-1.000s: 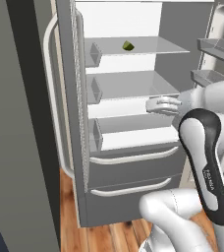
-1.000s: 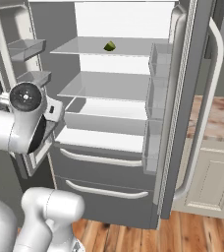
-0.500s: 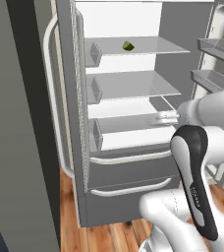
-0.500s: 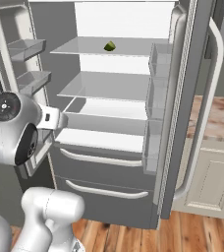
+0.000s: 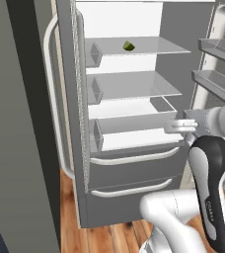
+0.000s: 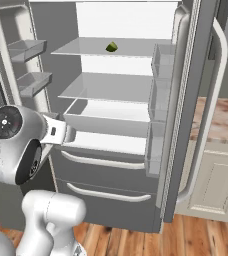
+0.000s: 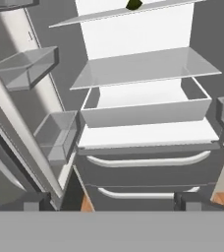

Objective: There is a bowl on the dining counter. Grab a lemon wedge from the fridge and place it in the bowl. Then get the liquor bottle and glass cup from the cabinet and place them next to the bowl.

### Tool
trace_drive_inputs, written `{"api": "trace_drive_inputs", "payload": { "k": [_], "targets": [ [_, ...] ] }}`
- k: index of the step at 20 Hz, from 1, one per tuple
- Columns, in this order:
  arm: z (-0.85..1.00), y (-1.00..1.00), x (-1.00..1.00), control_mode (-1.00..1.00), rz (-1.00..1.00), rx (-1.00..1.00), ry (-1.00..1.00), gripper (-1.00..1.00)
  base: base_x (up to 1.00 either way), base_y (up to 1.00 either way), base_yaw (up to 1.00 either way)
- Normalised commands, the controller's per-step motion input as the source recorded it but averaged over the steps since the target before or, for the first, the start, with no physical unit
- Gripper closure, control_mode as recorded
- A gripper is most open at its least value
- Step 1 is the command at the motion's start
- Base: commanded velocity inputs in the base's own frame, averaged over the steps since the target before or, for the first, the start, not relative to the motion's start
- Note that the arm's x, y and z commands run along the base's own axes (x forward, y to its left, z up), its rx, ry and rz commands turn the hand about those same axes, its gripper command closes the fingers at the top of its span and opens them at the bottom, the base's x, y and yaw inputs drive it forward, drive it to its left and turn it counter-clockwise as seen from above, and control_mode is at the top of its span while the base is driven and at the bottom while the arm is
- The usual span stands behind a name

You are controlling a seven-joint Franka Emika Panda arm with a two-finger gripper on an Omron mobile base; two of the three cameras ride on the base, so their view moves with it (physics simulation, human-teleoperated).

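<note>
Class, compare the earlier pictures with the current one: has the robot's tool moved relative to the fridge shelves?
Yes. In the left base view the tool has dropped from beside the middle shelf to the crisper bin, jaws open.

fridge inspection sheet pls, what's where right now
surface: fridge stands with both doors open, glass shelves lit, two drawers shut below
job's things: lemon wedge lies alone on the top shelf, towards the back
clutter: nothing seen on the lower shelves or in the door bins
grippers: gripper at the level of the bottom shelf, well below the wedge, jaws open and holding nothing
cables: nothing seen
surroundings: wood floor, cream base unit with a marbled top to the right
</note>
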Motion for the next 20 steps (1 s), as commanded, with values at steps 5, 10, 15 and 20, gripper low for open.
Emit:
{"api": "trace_drive_inputs", "payload": {
  "k": [5,10,15,20],
  "targets": [
    [-0.05,-0.01,0.03,-1.00,-0.01,0.00,0.01,-1.00,0.00,0.00,0.00],
    [0.00,0.00,0.00,1.00,0.00,0.00,0.00,-1.00,0.67,-0.11,-0.05],
    [0.00,0.00,0.00,1.00,0.00,0.00,0.00,-1.00,0.70,-0.23,-0.12],
    [0.00,0.00,0.00,1.00,0.00,0.00,0.00,-1.00,0.36,-0.40,-0.07]
  ]
}}
